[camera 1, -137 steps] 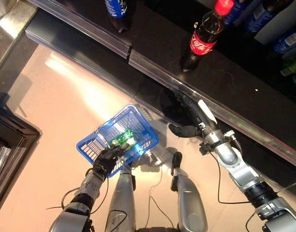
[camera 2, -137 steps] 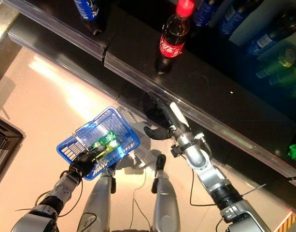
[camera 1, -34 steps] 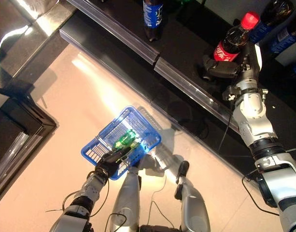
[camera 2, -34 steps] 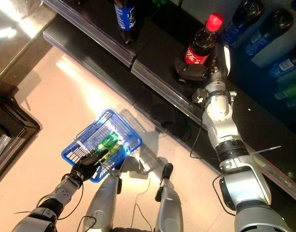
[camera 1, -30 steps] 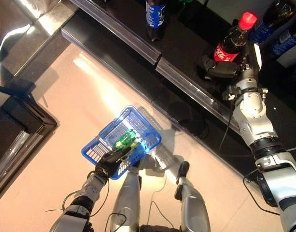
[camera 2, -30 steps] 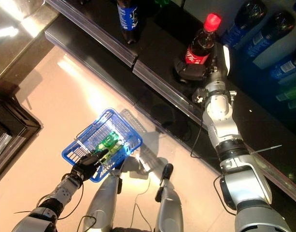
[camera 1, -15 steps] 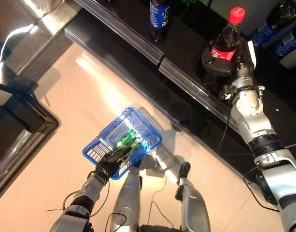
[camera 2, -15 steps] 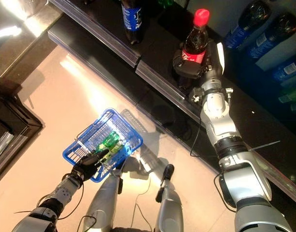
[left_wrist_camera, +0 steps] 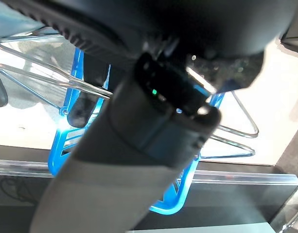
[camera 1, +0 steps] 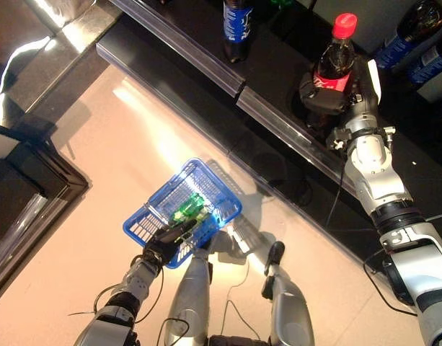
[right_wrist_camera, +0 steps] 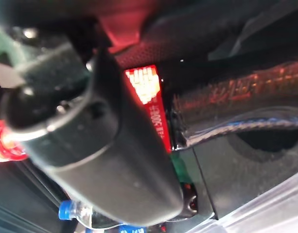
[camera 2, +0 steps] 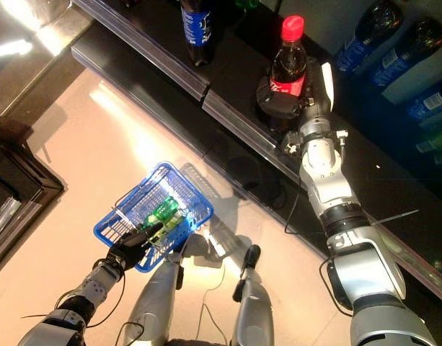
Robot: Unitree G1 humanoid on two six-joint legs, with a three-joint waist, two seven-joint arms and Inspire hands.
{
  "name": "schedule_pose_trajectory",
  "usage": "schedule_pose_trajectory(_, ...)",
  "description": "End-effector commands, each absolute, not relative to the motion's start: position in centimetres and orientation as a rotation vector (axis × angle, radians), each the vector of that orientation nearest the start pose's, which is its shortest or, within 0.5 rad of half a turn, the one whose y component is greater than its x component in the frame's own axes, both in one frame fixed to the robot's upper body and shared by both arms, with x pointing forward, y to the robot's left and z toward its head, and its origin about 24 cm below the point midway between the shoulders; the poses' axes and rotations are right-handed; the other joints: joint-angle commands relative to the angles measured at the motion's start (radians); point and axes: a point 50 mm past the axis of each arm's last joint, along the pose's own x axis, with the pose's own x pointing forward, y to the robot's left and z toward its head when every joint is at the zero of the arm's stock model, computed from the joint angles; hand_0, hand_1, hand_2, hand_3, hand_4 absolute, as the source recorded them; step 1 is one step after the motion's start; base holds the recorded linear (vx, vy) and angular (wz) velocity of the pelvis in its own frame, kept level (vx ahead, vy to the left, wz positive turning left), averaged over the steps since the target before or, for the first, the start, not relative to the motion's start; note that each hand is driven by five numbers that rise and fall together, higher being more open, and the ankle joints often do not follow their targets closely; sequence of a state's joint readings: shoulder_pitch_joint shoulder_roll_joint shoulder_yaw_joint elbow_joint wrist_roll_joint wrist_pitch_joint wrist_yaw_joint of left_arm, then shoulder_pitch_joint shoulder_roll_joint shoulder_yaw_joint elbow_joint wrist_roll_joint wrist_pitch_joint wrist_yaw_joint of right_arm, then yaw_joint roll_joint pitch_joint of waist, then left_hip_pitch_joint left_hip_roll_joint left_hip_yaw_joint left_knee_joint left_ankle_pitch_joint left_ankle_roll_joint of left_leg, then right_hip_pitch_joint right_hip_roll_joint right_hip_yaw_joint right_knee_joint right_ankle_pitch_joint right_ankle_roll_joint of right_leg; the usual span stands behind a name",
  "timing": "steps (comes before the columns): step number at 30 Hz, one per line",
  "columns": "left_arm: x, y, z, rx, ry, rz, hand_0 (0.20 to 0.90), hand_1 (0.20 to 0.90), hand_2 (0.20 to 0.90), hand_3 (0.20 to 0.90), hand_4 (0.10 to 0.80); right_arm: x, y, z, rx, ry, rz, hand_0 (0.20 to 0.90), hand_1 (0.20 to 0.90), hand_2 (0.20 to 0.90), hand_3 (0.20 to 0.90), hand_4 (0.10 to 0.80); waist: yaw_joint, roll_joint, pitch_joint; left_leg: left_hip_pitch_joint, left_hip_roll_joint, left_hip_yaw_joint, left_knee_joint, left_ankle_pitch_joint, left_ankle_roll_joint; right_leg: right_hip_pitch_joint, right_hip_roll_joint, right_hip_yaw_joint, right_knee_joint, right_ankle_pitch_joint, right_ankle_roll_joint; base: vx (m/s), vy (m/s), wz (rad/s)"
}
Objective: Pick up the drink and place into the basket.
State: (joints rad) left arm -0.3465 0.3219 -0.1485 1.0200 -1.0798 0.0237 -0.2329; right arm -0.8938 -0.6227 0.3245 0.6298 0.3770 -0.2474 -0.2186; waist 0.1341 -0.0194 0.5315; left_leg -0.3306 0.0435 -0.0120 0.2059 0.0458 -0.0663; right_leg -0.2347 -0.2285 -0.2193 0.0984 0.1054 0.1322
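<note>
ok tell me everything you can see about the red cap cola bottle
The cola bottle is clear plastic filled with dark drink, with a red cap and a red label around its upper body. It stands upright, or nearly so, on the dark shelf, apart from the blue-labelled bottle. The right hand is curled round its lower body; the right wrist view shows the label pressed against the palm.
</note>
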Motion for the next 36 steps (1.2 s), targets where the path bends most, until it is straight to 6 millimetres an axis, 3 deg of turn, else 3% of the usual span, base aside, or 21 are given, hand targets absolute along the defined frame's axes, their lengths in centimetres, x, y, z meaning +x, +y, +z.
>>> schedule_pose_trajectory(1,24.7,22.6,-6.9,-0.667,0.48,0.016,0.3,0.3,0.3,0.2,0.1,35.7,-21.0,29.8,-0.375,-0.814,-0.112,0.3,0.3,0.3,0.2,0.1,0.009,0.032,-0.1,0.081,-0.023,0.034,-0.01,-0.079,0.03,0.022,-0.052,-0.026,0.042,-0.029,0.041,0.0,0.0,0.0)
schedule_pose_trajectory(7,24.2,22.5,-7.2,-0.684,0.47,0.028,0.3,0.3,0.3,0.2,0.1,35.1,-21.2,28.8,-0.42,-0.801,-0.1,0.3,0.3,0.3,0.2,0.1,0.011,0.018,-0.164,0.173,-0.008,0.055,-0.131,-0.05,0.018,0.109,-0.037,-0.051,-0.037,-0.023,0.047,0.04,-0.009,0.04)
schedule_pose_trajectory(22,22.8,21.9,-7.6,-0.738,0.459,0.031,0.3,0.3,0.3,0.2,0.1,33.2,-20.9,23.0,-0.408,-0.683,0.007,0.3,0.3,0.3,0.2,0.1,0.028,-0.014,-0.366,0.353,0.017,0.07,-0.293,-0.008,0.003,0.288,-0.007,-0.104,-0.145,-0.015,0.057,0.074,-0.02,0.07)
schedule_pose_trajectory(36,24.0,21.3,-4.9,-0.796,0.31,-0.075,0.3,0.3,0.3,0.2,0.1,31.9,-18.3,21.5,-0.32,-0.683,0.12,0.3,0.3,0.3,0.2,0.1,0.066,-0.034,-0.402,0.414,0.037,0.053,-0.293,-0.026,-0.008,0.388,0.001,-0.139,-0.164,-0.04,0.056,0.027,-0.032,0.01)
